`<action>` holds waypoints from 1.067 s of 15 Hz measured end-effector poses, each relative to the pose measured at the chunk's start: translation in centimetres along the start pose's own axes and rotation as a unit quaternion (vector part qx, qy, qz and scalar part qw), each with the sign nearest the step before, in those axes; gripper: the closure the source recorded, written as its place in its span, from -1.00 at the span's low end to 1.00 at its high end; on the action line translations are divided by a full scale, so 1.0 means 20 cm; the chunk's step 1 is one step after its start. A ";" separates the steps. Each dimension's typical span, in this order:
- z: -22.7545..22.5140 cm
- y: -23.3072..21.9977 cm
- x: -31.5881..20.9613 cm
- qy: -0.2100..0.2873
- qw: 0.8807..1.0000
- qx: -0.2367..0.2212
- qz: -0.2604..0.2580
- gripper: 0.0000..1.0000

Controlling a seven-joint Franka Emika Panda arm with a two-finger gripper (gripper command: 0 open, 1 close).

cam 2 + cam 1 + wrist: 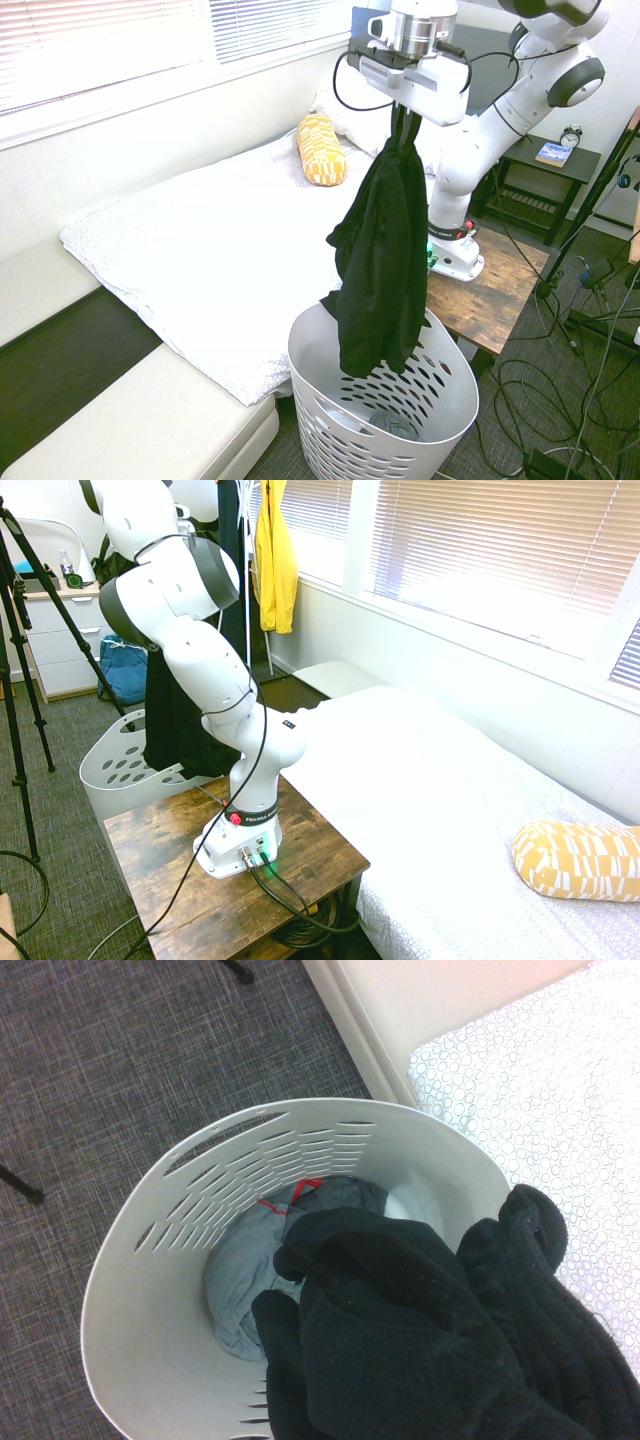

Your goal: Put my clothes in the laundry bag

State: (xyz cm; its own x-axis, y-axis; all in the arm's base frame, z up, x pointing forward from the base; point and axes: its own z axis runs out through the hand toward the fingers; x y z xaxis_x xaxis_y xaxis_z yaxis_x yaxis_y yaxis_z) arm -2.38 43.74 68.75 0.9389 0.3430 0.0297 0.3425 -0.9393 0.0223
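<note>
— Fingers first: what are they doing?
— Clamped on the top of the black garment (380,265). The gripper (401,112) points straight down, and the cloth bunches so tightly between the fingers that their tips are hard to make out.
— Where does the garment hang?
— Straight down over the white laundry basket (455,375), its lowest fold dipping past the rim on the side nearest the bed (200,240).
— Anything hidden?
— In the first exterior view the arm covers the gripper and most of the cloth; only a dark drape shows behind it, and part of the basket. In the wrist view the garment fills the lower right corner, blocking part of the basket's floor.
— How does it look?
— Soft, creased, matte black. Under it, inside the basket, lies a grey cloth (250,1270) with a red trim.
</note>
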 end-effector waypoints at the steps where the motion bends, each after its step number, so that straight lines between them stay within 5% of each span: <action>1: 0.06 0.01 0.03 -0.002 1.000 0.002 0.005 1.00; 7: 0.57 0.05 0.20 -0.054 0.998 -0.023 0.031 1.00; 8: 0.59 0.04 0.18 -0.056 0.998 -0.026 0.027 -1.00; 16: 0.61 0.02 0.16 -0.056 0.998 -0.031 0.015 -1.00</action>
State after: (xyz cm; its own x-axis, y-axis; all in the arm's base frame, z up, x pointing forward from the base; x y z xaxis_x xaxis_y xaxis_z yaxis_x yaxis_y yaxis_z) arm 1.07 44.39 56.72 0.9476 0.3089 -0.0812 0.3153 -0.9452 0.0842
